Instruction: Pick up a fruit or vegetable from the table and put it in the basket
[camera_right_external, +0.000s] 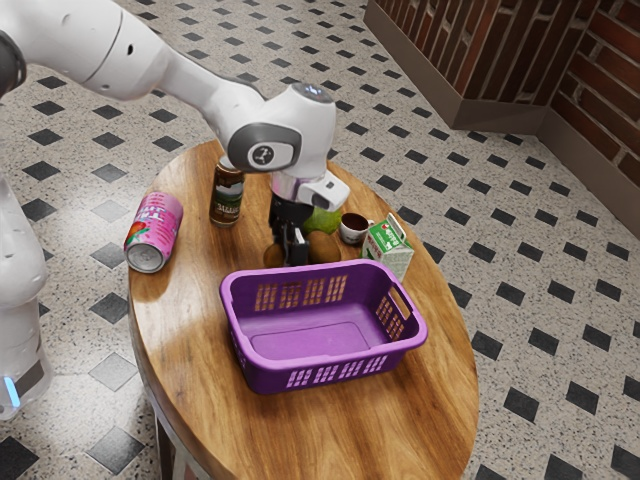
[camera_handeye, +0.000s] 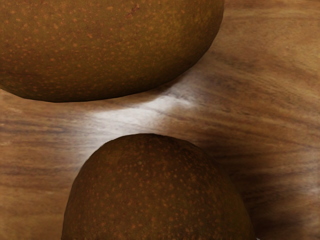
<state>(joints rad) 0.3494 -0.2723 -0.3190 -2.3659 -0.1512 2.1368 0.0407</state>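
Note:
The black gripper (camera_right_external: 289, 246) is low over the table behind the basket's far wall, among two brown, kiwi-like fruits. One small brown fruit (camera_right_external: 273, 254) shows at its left side in the exterior view, partly hidden by it; a larger brown fruit (camera_right_external: 324, 247) is close on its right. Behind that one lies a green fruit (camera_right_external: 323, 221). In the wrist view a speckled brown fruit (camera_handeye: 155, 195) is right under the hand, and a second brown fruit (camera_handeye: 105, 47) lies apart from it on the wood. The purple basket (camera_right_external: 305, 342) has a bare floor.
A pink can (camera_right_external: 154, 232) and a dark brown can (camera_right_external: 227, 195) are on the exterior view's left of the wooden table (camera_right_external: 190, 340). A small dark-filled cup (camera_right_external: 354, 228) and a green-and-white carton (camera_right_external: 388, 247) are on its right, near the basket's far corner.

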